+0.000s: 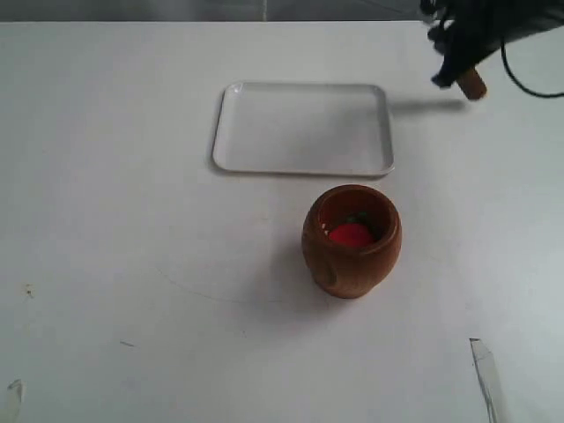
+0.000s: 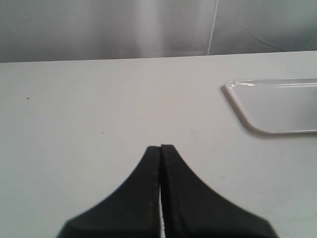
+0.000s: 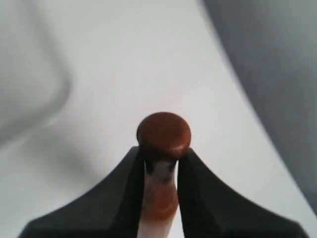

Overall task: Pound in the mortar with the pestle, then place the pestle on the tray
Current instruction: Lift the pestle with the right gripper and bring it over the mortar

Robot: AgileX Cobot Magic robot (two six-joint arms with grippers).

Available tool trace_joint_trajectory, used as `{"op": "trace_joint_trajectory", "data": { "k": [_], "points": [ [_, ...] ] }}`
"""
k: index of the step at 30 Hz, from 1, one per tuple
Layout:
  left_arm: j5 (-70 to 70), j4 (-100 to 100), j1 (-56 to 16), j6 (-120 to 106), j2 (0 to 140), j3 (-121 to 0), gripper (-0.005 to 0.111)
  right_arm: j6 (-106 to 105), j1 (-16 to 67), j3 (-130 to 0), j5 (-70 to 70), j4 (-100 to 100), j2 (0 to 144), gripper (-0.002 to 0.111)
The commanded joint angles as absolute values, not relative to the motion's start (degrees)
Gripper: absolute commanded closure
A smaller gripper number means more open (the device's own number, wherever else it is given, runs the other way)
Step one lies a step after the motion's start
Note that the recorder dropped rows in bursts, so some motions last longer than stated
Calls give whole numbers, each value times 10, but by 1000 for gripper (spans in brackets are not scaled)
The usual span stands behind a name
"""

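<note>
The brown wooden mortar stands upright near the table's middle, with a red item inside. Behind it lies the flat white tray, whose corner shows in the left wrist view. At the far right back, my right gripper hangs above the table, shut on the pestle. The right wrist view shows the pestle clamped between the two black fingers, its rounded end sticking out past the tips. My left gripper is shut on nothing, high over bare table; it is outside the exterior view.
A black cable loops beside the right arm. A strip of clear tape lies at the front right, another scrap at the front left edge. The table's back edge meets a grey wall.
</note>
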State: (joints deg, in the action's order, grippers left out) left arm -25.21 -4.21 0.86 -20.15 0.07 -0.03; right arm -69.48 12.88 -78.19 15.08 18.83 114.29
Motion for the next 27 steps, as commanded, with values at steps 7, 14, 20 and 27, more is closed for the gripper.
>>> {"op": "trace_joint_trajectory", "data": {
  "k": [7,14,20,27],
  "points": [
    [-250,-38,4,-197,0,0,107,-679,128,-660,-41,451,964,108],
    [-250,-38,4,-197,0,0,107,-600,152,-520,-74,435,792,108],
    [-250,-38,4,-197,0,0,107,-552,306,-410,-67,130,670,108],
    [-250,-38,4,-197,0,0,107,-661,436,-366,-284,295,638,108]
  ]
}}
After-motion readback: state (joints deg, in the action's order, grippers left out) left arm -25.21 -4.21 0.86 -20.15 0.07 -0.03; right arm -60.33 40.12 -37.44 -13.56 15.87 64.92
